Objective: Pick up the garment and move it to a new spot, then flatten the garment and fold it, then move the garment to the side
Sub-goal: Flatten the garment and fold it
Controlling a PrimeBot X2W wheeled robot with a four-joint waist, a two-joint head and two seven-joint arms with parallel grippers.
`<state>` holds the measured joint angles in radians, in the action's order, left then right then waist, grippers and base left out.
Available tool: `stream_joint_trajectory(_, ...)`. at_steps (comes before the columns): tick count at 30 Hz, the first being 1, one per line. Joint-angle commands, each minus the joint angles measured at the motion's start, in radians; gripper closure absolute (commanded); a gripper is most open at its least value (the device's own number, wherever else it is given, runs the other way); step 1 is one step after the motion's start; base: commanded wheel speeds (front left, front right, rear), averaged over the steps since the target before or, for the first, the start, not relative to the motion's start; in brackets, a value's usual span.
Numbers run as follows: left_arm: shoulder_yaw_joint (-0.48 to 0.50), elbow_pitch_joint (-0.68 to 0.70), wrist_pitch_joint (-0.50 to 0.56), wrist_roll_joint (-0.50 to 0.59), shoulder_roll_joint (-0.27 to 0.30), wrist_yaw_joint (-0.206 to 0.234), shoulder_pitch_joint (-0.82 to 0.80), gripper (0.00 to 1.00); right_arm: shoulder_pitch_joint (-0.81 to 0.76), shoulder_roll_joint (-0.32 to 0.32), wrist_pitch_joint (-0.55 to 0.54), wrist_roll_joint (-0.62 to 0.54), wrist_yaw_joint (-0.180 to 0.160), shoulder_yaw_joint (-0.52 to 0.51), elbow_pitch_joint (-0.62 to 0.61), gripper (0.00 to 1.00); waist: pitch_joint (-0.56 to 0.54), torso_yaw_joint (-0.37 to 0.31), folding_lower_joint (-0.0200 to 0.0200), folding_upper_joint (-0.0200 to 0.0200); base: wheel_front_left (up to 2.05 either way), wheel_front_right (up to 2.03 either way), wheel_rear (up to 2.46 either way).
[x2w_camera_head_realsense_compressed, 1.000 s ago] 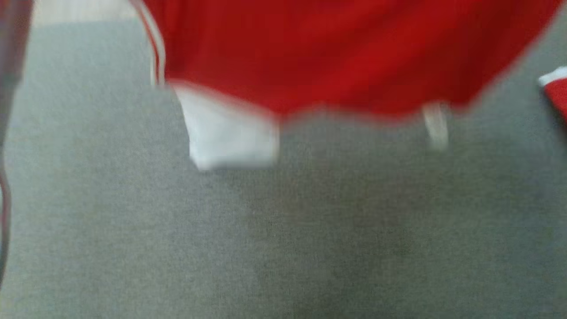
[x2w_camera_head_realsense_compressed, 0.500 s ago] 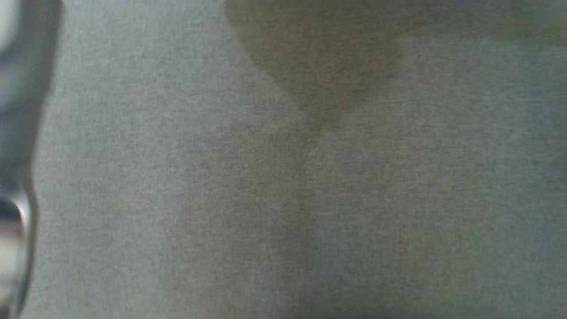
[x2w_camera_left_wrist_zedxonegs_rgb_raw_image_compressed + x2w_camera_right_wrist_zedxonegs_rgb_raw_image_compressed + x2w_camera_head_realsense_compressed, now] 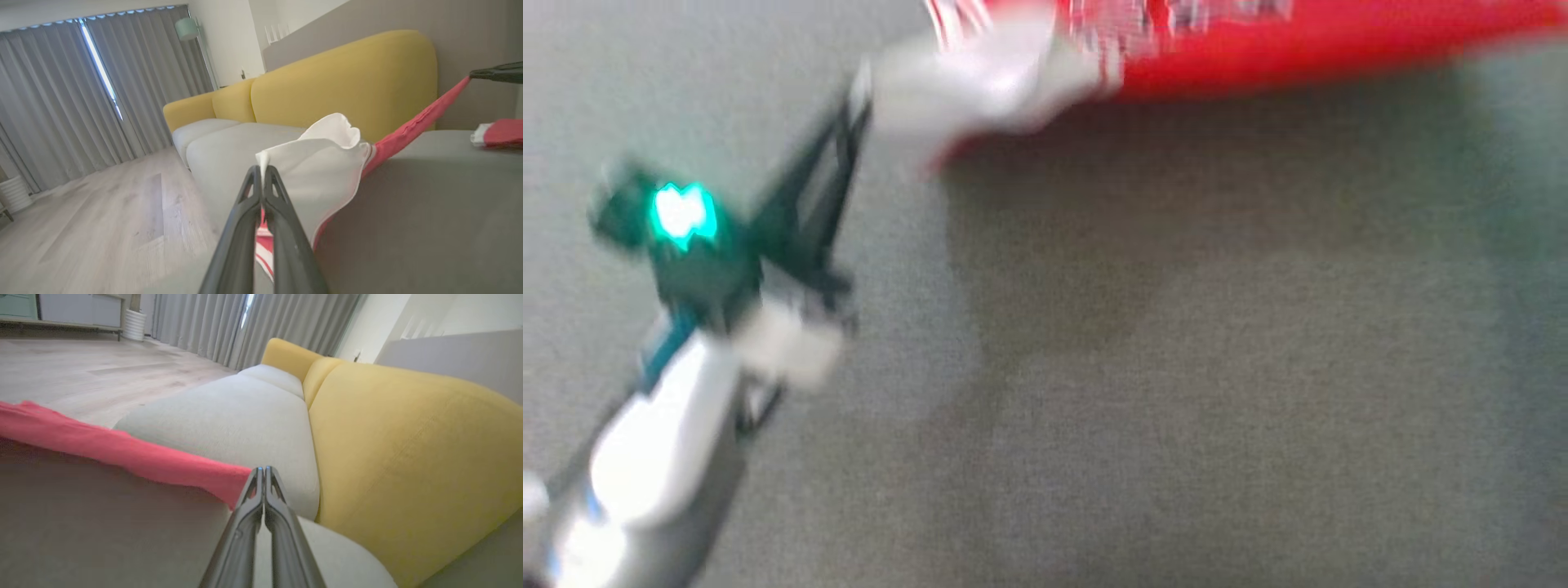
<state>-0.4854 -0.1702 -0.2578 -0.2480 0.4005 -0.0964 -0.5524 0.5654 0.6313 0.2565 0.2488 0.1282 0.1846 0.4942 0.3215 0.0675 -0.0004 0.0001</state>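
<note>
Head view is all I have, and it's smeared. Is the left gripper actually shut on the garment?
Observer: Yes. In the left wrist view the left gripper is shut on the white part of the garment, with the cloth pinched between its fingertips.
Operator: And the right gripper?
Observer: The right gripper is shut on the garment's red edge, and the cloth runs stretched from there across to the left gripper.
</note>
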Motion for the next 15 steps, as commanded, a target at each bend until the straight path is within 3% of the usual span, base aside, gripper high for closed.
stream_joint_trajectory(1, 0.041, 0.045, -0.004, -0.003, 0.048, 0.006, 0.021, 1.00, -0.065, 0.007, 0.005, 0.007, 0.003, -0.012, -0.042, 1.00, -0.076, -0.003, 0.0004, -0.0001, 0.00, 0.00, 0.00)
stream_joint_trajectory(9, 0.020, 0.145, -0.004, -0.039, 0.050, 0.058, 0.389, 1.00, -0.419, -0.068, -0.007, -0.006, 0.003, -0.093, -0.172, 1.00, -0.189, -0.028, 0.0004, -0.0001, 0.00, 0.00, 0.00)
stream_joint_trajectory(15, 0.018, 0.195, -0.004, -0.044, 0.062, 0.090, 0.514, 1.00, -0.509, -0.116, -0.064, 0.004, 0.003, -0.100, -0.243, 1.00, -0.225, -0.035, 0.0004, -0.0001, 0.00, 0.00, 0.00)
